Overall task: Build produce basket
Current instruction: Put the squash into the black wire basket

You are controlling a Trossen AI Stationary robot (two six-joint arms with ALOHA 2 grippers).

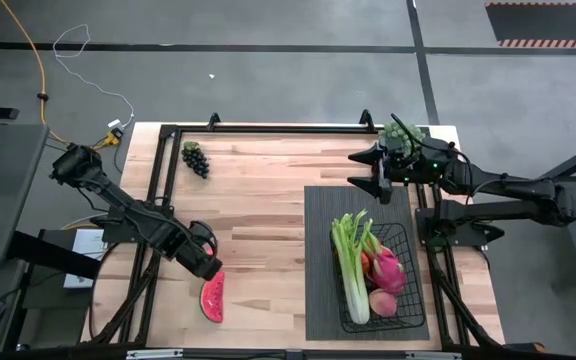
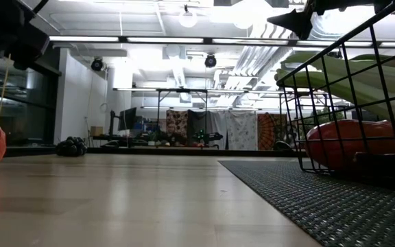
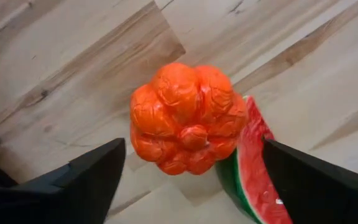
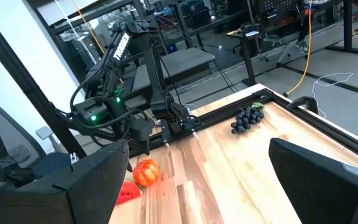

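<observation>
From above, the basket sits on a ribbed mat by the worktop's right edge, holding celery and dragon fruit. Grapes lie near the far-left corner. The left wrist view shows the left gripper spread wide around an orange fruit touching the watermelon slice. The right gripper hangs released above the worktop's far edge.

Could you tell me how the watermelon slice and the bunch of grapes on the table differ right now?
The watermelon slice is a red wedge with a green rind; the grapes are a dark cluster of small round fruit. The slice lies at the table's near-left part, right beside the left end effector and touching an orange knobbly fruit; the grapes lie alone at the far-left edge, with no arm near. Both rest on bare wood, outside the basket.
</observation>
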